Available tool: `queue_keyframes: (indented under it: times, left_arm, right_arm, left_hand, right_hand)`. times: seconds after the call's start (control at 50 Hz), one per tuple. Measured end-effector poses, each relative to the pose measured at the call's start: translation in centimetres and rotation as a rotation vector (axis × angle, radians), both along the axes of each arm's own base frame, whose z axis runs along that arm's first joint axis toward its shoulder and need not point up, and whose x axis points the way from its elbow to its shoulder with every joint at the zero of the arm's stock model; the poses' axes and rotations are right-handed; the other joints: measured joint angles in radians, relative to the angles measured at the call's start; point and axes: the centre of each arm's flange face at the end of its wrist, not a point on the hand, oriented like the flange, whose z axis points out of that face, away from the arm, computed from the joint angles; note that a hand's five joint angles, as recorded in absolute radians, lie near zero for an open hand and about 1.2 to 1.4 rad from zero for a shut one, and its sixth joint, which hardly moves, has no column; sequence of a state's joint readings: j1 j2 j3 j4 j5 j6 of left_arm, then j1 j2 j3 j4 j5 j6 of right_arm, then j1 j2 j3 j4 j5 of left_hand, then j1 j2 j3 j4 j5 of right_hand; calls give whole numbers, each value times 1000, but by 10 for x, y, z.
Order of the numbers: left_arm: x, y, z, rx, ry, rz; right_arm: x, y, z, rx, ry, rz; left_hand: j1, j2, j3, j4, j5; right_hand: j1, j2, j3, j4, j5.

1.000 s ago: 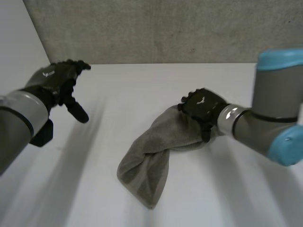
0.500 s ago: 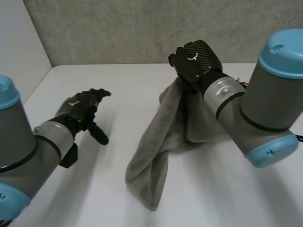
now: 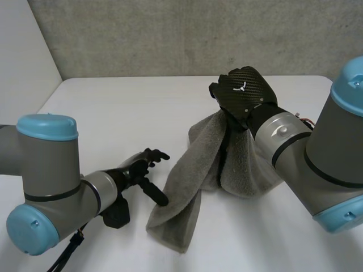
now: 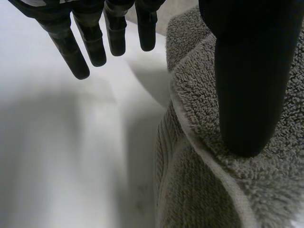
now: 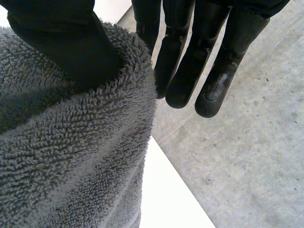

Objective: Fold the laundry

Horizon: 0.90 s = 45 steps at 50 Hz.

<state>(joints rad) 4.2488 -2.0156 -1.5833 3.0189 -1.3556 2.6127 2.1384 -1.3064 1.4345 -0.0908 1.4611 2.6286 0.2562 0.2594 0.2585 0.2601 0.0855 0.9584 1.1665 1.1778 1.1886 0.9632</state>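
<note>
White tabletop | right hand pinches raised grey towel, grip partly hidden | left hand spread, thumb on towel edge

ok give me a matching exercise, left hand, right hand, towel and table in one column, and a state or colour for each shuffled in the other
Column one:
1. left hand
2. right hand
3. towel
4. table

Column two:
a. white
b. grey, one end held up, the other end lying flat
c. low, fingers straight, by the towel's lower end
d. up above the table, pinching cloth

Pairs: 1-c, 2-d, 3-b, 4-a
</note>
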Motion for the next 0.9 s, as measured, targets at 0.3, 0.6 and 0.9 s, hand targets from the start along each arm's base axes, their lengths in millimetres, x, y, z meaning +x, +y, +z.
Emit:
queue_keyframes:
  times: [0.3, 0.6, 0.9]
  left_arm:
    - [26, 7, 8, 98, -23, 44]
    - [17, 35, -10, 186, -52, -42]
    - [-4, 15, 3, 8, -47, -22]
  right_arm:
    - [-1, 2, -15, 6, 8, 0]
    - [-2, 2, -14, 1, 2, 1]
    - [-4, 4, -10, -5, -2, -2]
  left_hand:
    - [11, 9, 10, 10, 9]
    - [98, 97, 98, 94, 94]
    - [876, 901, 899, 899, 893]
  right_hand:
    - [0, 0, 0, 0, 2]
    - [0, 0, 0, 0, 3]
    - [0, 11, 7, 0, 3]
